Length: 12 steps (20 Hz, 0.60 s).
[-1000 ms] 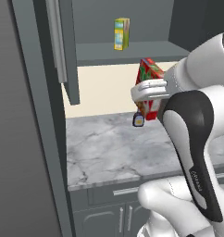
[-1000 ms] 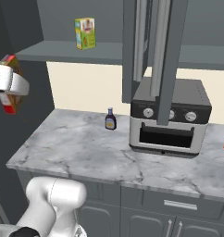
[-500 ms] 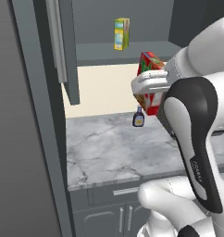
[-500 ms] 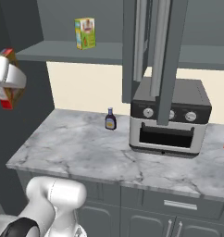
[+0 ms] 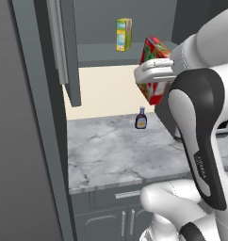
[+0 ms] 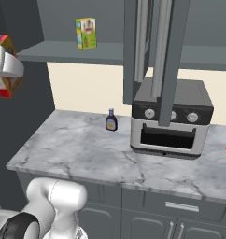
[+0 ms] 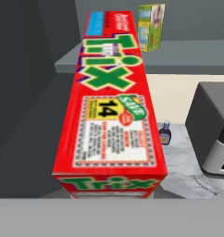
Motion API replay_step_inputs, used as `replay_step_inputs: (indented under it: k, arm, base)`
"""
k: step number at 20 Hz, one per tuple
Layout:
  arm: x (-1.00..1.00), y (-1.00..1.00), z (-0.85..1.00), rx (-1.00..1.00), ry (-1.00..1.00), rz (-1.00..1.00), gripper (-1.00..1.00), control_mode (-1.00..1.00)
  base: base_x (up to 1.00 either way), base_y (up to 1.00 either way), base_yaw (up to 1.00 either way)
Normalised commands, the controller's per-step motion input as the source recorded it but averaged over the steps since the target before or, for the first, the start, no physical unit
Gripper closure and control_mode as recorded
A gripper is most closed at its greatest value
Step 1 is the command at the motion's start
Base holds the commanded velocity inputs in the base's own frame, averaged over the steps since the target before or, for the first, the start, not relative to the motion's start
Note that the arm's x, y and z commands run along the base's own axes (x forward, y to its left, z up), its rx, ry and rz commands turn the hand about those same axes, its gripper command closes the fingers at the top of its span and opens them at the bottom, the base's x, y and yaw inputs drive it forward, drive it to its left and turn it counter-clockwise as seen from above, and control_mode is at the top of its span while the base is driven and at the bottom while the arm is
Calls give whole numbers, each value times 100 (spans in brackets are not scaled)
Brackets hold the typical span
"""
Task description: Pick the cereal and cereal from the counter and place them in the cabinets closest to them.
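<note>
The gripper (image 5: 156, 75) is clamped on a red and green cereal box (image 5: 155, 70), holding it in the air above the marble counter (image 5: 111, 150) and level with the open wall cabinet (image 5: 116, 52). The jaws grip the box by its broad faces, about midway up, so its length extends above and below the hand.

In the hand view the box's (image 7: 114, 102) long axis runs up and down, across the gripper, with the upper end in front of the shelf edge. From the left base view the box sits tilted, neither upright nor flat, its upper end leaning toward the cabinet opening.

On the shelf a yellow-green carton (image 5: 124, 34) stands upright, a little beyond the box's upper end and to one side of it. Below the shelf, a small sauce bottle (image 5: 141, 118) stands on the counter near the back wall, beside the toaster oven (image 6: 173, 119).

The coming move looks like a further lift upward, keeping clear of the carton.
</note>
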Motion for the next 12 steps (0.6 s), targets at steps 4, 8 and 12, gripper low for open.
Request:
replay_step_inputs:
  k: [4,8,12]
  arm:
    - [0,0,34,0,-9,0,100,-100]
    - [13,0,11,0,-2,0,100,-100]
    - [15,0,0,0,-1,0,100,-100]
  base:
    - [0,0,0]
    - [0,0,0]
    - [0,0,0]
